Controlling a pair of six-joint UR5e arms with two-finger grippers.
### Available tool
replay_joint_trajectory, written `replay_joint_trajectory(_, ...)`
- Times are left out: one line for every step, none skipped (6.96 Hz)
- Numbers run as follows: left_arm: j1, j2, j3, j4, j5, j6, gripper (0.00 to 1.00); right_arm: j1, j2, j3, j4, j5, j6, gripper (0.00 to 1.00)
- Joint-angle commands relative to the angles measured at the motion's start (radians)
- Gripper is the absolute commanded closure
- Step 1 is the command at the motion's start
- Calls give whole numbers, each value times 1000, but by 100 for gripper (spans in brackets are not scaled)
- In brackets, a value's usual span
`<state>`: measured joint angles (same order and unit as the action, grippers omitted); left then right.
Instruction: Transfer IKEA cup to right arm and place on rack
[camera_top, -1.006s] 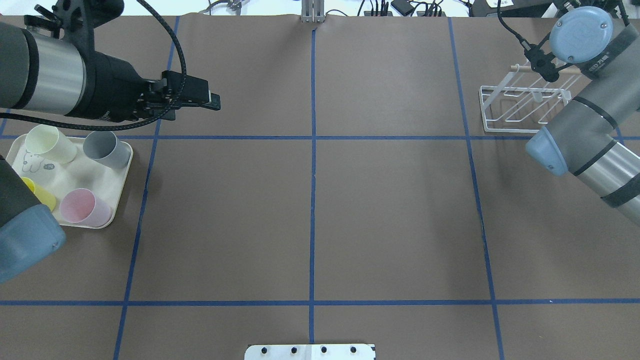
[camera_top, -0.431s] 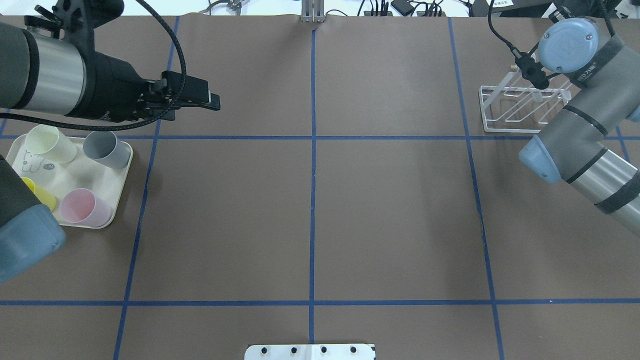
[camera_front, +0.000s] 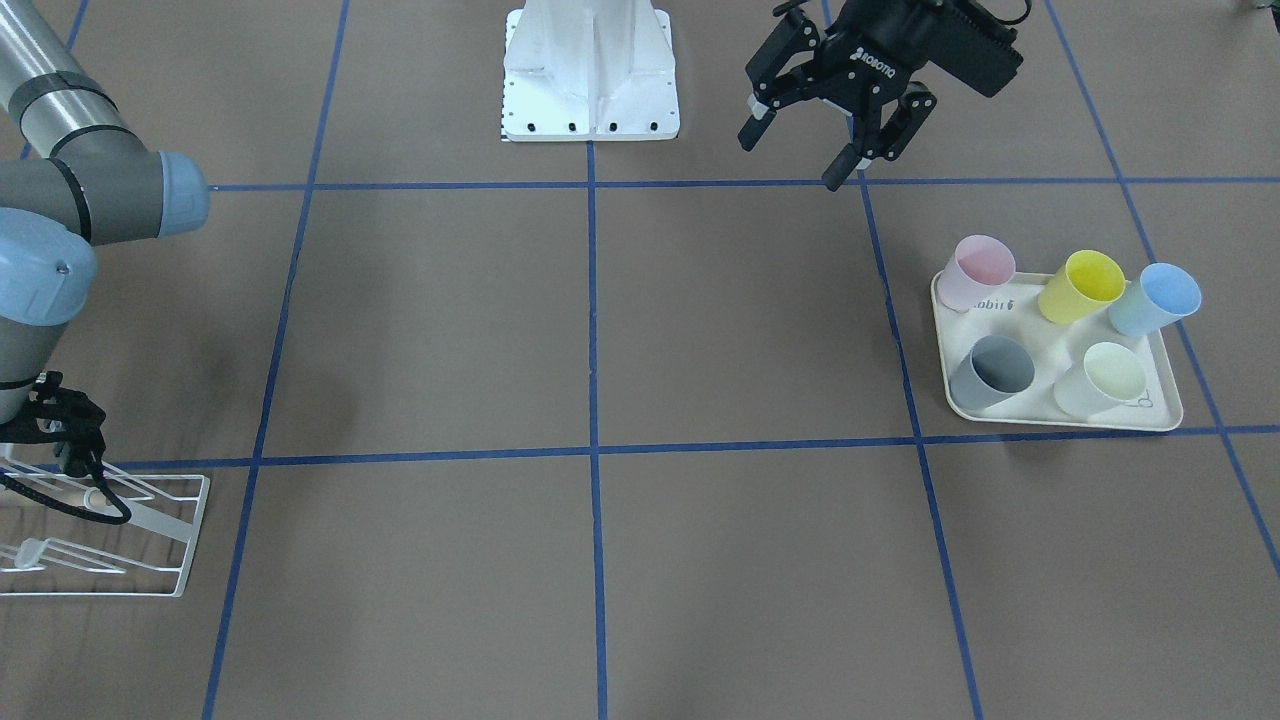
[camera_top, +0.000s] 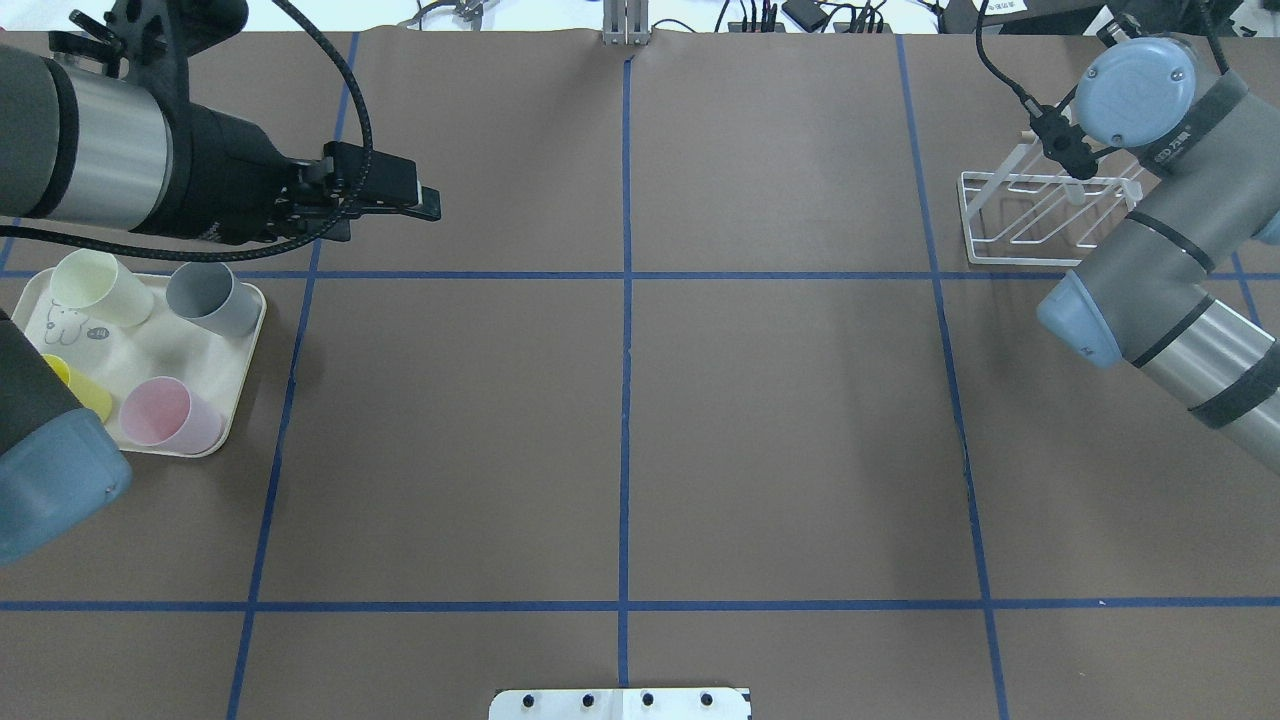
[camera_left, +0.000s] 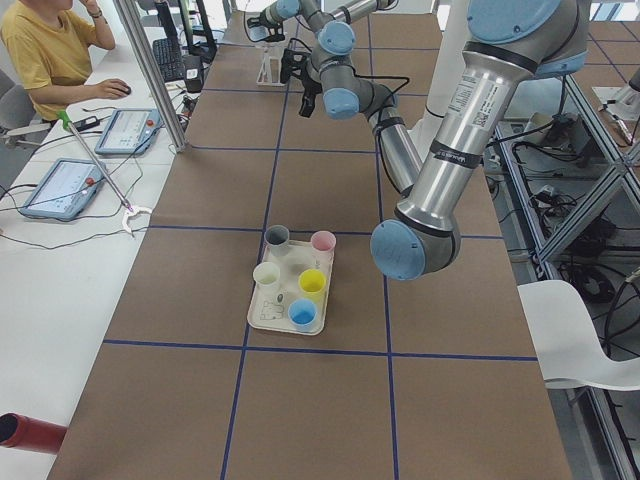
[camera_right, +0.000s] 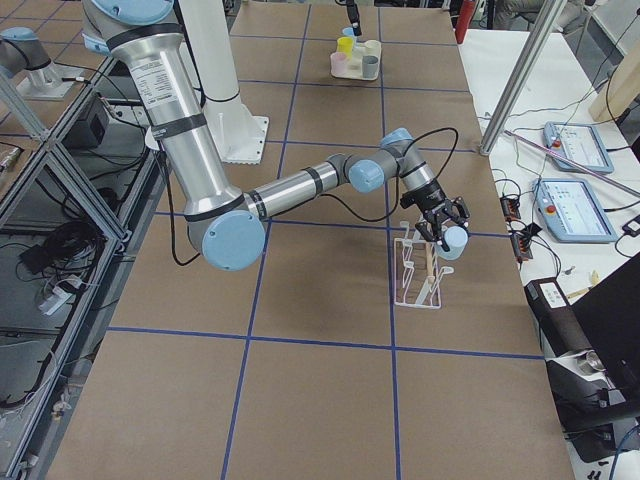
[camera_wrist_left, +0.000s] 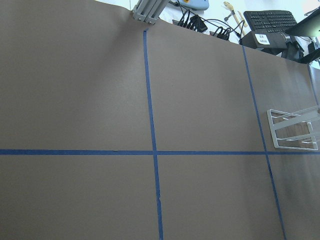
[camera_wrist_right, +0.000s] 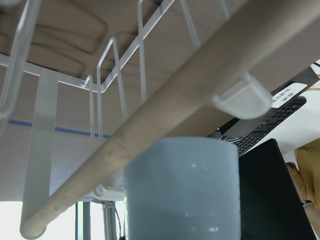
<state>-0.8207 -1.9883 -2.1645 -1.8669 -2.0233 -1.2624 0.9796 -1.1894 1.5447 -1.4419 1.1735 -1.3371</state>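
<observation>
While the left gripper (camera_front: 797, 150) hangs over the brown paper-covered table (camera_top: 780, 400) with its black fingers spread wide and nothing between them, the right gripper (camera_right: 443, 228) is at the small white wire rack (camera_right: 420, 275) on the robot's right side. A pale blue plastic cup (camera_wrist_right: 180, 190) is at its tip, close under the rack's light wooden rod (camera_wrist_right: 150, 125) and near a flat-tipped prong (camera_wrist_right: 242, 97). Whether the fingers pinch the cup cannot be told, nor whether cup and rod touch. A pink cup (camera_front: 980, 270), yellow cup (camera_front: 1085, 285), blue cup (camera_front: 1160, 297), grey cup (camera_front: 995, 372) and pale green cup (camera_front: 1105, 378) sit on the cream rectangular tray (camera_front: 1060, 420), well apart from the rack.
</observation>
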Motion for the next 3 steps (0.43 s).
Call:
replay_joint_trajectory(0,-3,0,0,-2,0,0,-1,2,2,2,-3,1,0)
replay_joint_trajectory(0,-3,0,0,-2,0,0,-1,2,2,2,-3,3,0)
replay_joint_trajectory(0,-3,0,0,0,0,0,-1,5,0,2,-3,4,0)
